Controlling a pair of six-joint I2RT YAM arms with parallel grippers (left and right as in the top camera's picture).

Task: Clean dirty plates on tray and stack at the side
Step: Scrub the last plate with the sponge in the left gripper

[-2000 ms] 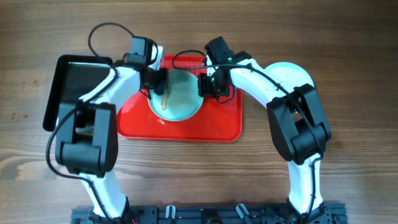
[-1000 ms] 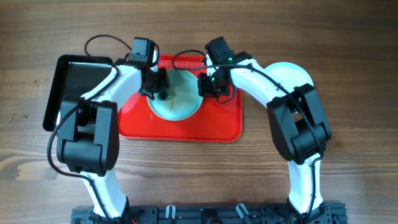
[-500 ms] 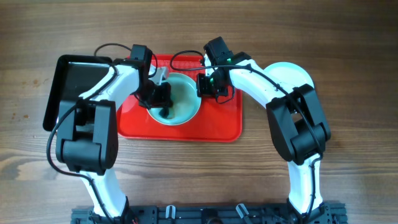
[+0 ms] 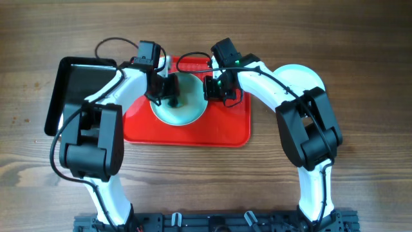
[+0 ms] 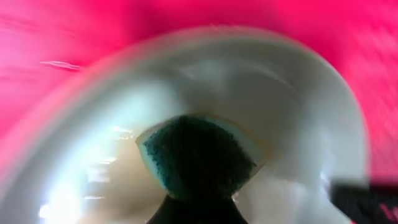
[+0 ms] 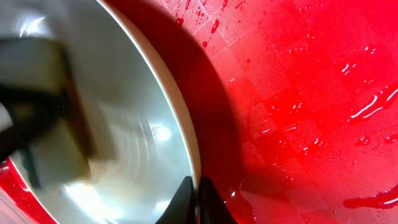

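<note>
A pale mint plate [image 4: 183, 111] lies in the back middle of the red tray [image 4: 219, 132]. My left gripper [image 4: 170, 90] is shut on a dark green sponge [image 5: 196, 155] and presses it on the plate's [image 5: 280, 112] inner face near its middle. My right gripper [image 4: 212, 89] is shut on the plate's right rim; in the right wrist view its tips [image 6: 198, 191] pinch the rim of the plate [image 6: 124, 124] over the wet tray [image 6: 298, 93]. No brown smear shows on the plate.
A pale plate [image 4: 302, 76] lies on the wooden table right of the tray, partly hidden by my right arm; whether more lie under it I cannot tell. A glossy black tray [image 4: 74, 90] sits at the left, touching the red tray's left side.
My left gripper has swept the sponge over the plate, down to the front left and now back up. The brown smear seen earlier no longer shows. My right gripper has stayed on the rim.
</note>
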